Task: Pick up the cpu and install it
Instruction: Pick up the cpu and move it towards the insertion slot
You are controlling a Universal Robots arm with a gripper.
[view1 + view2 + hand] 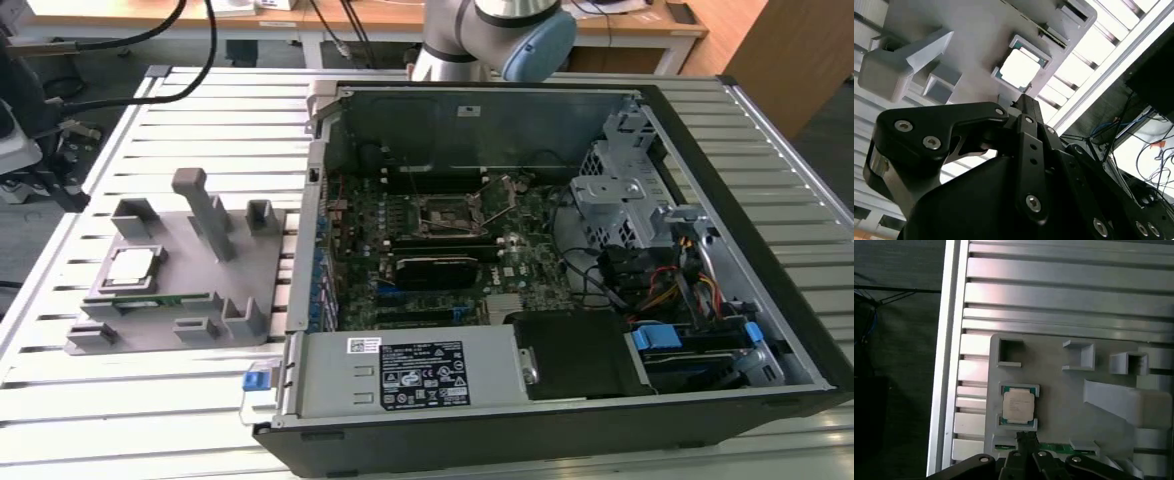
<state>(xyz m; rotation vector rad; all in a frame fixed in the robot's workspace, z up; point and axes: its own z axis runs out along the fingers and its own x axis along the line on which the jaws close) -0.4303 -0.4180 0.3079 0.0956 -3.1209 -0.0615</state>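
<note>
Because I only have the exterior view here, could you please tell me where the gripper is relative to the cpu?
Observer: In the first wrist view the gripper hangs over the grey fixture, close to the cpu.
Operator: Thank you. Is it touching the cpu?
Observer: No. In both wrist views the gripper is above the cpu and apart from it. The cpu lies flat in its pocket with its whole metal top uncovered.
</note>
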